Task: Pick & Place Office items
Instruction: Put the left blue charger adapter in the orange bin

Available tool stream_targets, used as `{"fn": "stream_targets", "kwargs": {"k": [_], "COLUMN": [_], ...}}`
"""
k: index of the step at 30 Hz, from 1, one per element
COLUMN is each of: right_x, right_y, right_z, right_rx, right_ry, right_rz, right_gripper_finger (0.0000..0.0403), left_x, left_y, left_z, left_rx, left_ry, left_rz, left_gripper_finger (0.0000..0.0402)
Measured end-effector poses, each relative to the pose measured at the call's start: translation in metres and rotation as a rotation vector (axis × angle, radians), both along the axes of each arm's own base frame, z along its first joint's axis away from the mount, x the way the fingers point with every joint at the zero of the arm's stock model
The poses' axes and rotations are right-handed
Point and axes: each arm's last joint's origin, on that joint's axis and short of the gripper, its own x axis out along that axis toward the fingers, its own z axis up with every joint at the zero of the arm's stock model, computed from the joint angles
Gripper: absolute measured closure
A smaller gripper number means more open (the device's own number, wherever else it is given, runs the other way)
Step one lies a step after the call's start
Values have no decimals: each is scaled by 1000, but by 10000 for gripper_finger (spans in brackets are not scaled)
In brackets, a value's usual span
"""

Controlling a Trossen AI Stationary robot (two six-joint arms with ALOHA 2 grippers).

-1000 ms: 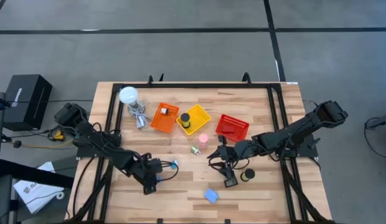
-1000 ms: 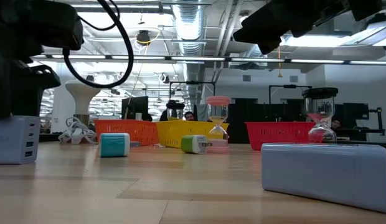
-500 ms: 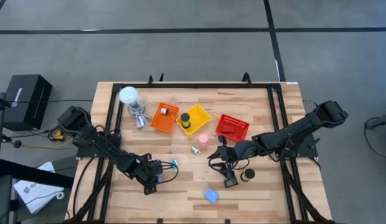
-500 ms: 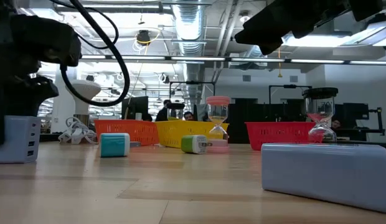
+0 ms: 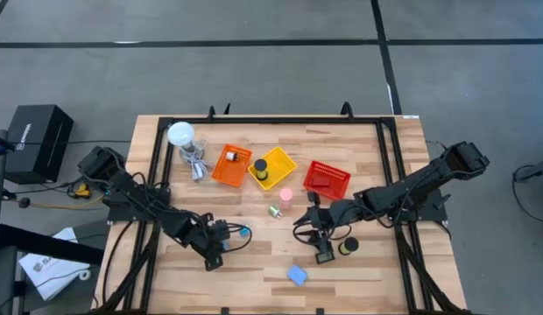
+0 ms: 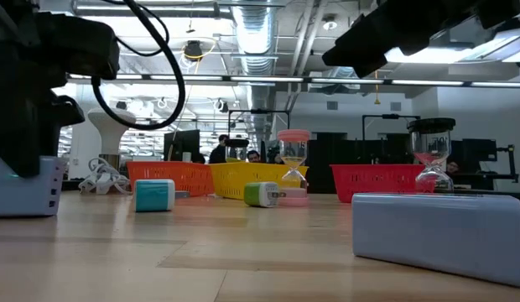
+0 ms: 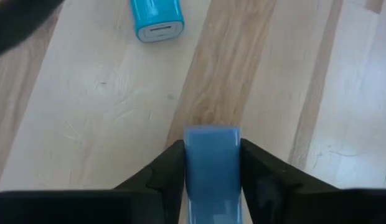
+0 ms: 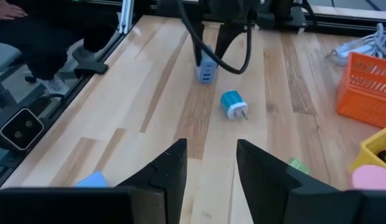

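A light-blue charger block (image 7: 211,163) stands on the table near its left front, also seen in the low view (image 6: 29,195). My left gripper (image 7: 211,149) (image 5: 216,253) is shut on it. A teal plug adapter (image 5: 244,231) (image 7: 157,18) lies just beyond it. My right gripper (image 8: 210,155) (image 5: 305,223) hangs over the table's middle, open with nothing between its fingers. Other office items lie loose on the table: a green-white adapter (image 5: 276,211), a pink sand timer (image 5: 286,196), a light-blue block (image 5: 297,275) and a black-capped sand timer. My left gripper pinches the charger block's two opposite side faces (image 7: 188,163) between its two fingers. The fingers come steeply from above, slanting down. The block stands with its underside on the table (image 6: 25,211).
At the back stand an orange basket (image 5: 232,165), a yellow basket (image 5: 271,168) and a red basket (image 5: 327,178). A white globe (image 5: 180,134) with a coiled cable is at the far left. Bare wood lies between the two grippers and along the near edge.
My left gripper has sunk over the charger block, so its fingers now cover the block's upper part in the low view. The block stays on the table.
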Motion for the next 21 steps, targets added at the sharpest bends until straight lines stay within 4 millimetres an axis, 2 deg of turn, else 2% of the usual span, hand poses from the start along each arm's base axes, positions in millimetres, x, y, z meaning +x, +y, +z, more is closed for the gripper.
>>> {"fn": "stream_targets", "kwargs": {"k": [6, 10, 16, 19, 21], "right_x": [0, 0, 1, 1, 1], "right_y": [0, 0, -1, -1, -1], "right_z": [0, 0, 1, 1, 1], "right_rx": [7, 7, 3, 2, 2], "right_ry": [-2, -4, -6, -5, -5], "right_rz": [-3, -3, -3, -3, -3], "right_gripper_finger": [273, 273, 273, 273, 273], "left_x": [0, 6, 23, 30, 30], "left_y": [0, 9, 44, 67, 80], "left_z": [0, 0, 3, 15, 30], "left_rx": [0, -17, 29, 47, 55], "left_ry": [-1, 0, -8, -51, -103], "left_rz": [0, 54, 108, 113, 93], "left_gripper_finger": [277, 271, 288, 280, 273]}}
